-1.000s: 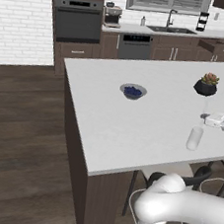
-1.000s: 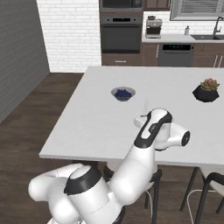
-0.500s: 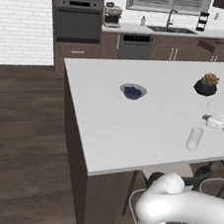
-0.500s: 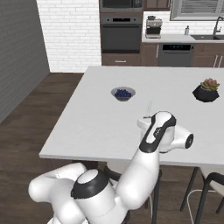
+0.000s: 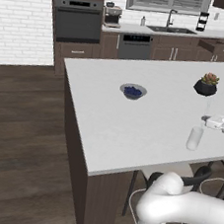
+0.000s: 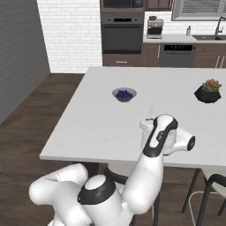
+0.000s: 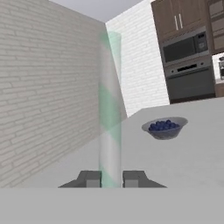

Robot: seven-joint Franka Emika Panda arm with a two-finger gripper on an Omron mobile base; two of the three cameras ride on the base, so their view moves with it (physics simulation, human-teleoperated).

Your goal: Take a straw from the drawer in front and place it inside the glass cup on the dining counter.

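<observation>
— Where does the gripper (image 7: 111,178) sit, and what does it hold?
— In the hand view its two dark fingertips (image 7: 89,178) rise at the bottom centre, clenched on the straw (image 7: 109,109), which stands between them as a pale greenish column ending below the top of the frame.

— And the glass cup?
— In the left base view the glass cup (image 5: 195,138) stands at the right of the frame on the white dining counter (image 5: 108,118), just below the gripper (image 5: 208,121). A faint upright line above the hand is probably the straw (image 5: 207,106), though it is too thin to be sure.

— What else is on that counter?
— A grey bowl of blue fruit (image 5: 133,91) near the frame's centre, and a dark plant pot (image 5: 206,86) at upper right. In the right base view the arm's white wrist hides most of the cup.
</observation>
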